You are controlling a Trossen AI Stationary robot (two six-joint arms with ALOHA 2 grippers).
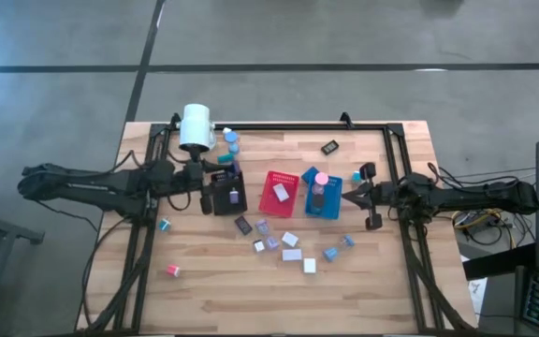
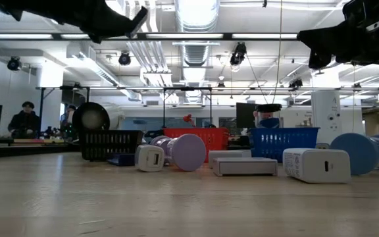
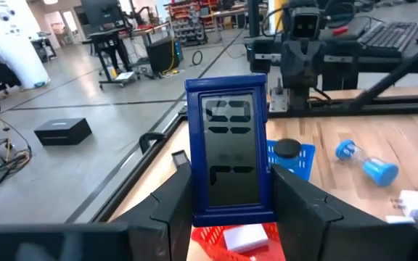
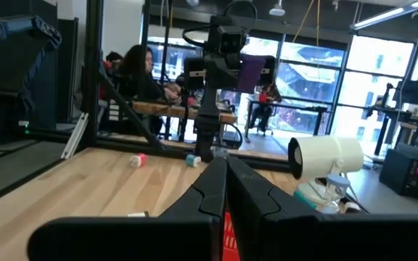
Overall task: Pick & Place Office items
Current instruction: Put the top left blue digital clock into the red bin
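My left gripper (image 1: 215,197) hovers over the black tray (image 1: 221,180), shut on a flat blue-framed piece with a dark display (image 3: 231,145). From the right wrist view its back looks lavender (image 4: 251,72). My right gripper (image 1: 347,197) is shut with nothing in it, just right of the blue tray (image 1: 323,198). Several loose office items, white, grey and lavender blocks (image 1: 291,241), lie on the wood near the trays. In the low view they rest flat (image 2: 245,166). My left gripper pinches the blue-framed piece between its two fingers (image 3: 171,210), one on each long side edge (image 3: 194,196), near its lower end. The fingers reach level from the table's left. The piece stands upright, display toward the wrist, lifted clear above the trays.
A red tray (image 1: 277,193) sits between the black and blue trays. A big white cylinder (image 1: 196,125) stands at the far left, with blue caps (image 1: 231,142) beside it. A black bit (image 1: 329,147), a teal bit (image 1: 165,225) and a pink cap (image 1: 172,271) lie apart. People sit beyond the table.
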